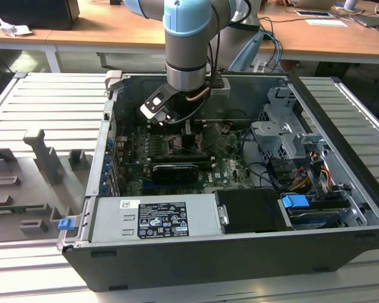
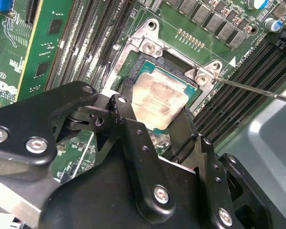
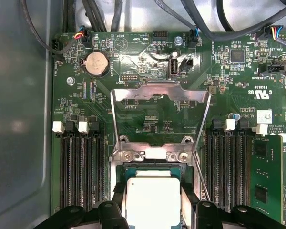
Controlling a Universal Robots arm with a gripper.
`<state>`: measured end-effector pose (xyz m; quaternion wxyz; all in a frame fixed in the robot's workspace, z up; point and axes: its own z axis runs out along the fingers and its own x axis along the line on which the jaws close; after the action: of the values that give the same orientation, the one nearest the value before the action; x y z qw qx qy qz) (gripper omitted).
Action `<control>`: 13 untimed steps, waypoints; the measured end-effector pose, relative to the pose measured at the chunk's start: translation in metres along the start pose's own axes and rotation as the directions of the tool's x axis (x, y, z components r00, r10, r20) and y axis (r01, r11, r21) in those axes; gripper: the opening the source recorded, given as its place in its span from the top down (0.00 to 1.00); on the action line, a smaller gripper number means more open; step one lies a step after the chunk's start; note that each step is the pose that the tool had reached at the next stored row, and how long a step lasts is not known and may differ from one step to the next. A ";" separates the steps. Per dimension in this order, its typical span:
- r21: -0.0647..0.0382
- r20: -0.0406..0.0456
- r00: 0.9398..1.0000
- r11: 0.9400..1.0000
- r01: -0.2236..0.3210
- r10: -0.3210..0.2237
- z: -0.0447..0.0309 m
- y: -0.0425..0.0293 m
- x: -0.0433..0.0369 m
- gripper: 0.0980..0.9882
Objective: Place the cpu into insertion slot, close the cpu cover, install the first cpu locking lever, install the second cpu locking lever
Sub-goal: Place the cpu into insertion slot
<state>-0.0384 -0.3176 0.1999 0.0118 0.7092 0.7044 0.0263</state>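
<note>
The cpu (image 2: 159,102), a pale silver square, lies level in the insertion slot (image 2: 144,58) on the green motherboard. My gripper (image 2: 157,112) is straight over it, and its two black fingers (image 2: 126,98) press against opposite edges of the chip. The first wrist view shows the cpu (image 3: 152,198) between the fingers (image 3: 188,193) of my gripper (image 3: 153,195). The cpu cover (image 3: 160,88) is swung back, away from the slot. A thin locking lever (image 2: 252,89) sticks out beside the socket. In the exterior view my gripper (image 1: 177,126) reaches down into the open computer case.
Long black memory slots (image 3: 78,167) flank the socket on both sides, and one holds a green memory module (image 3: 267,176). Cables (image 3: 100,14) run along the board's edge. The case (image 1: 240,265) holds a power supply (image 1: 155,218) and a drive cage (image 1: 284,136).
</note>
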 end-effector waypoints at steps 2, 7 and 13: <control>0.000 0.000 1.000 1.000 -0.002 0.002 0.0000 0.0000 -0.0003 0.50; 0.000 0.001 1.000 1.000 -0.005 0.005 0.0005 -0.0001 -0.0008 0.50; 0.000 0.001 1.000 1.000 -0.005 0.005 0.0015 0.0002 -0.0007 0.50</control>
<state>-0.0381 -0.3183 0.1984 0.0120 0.7111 0.7025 0.0261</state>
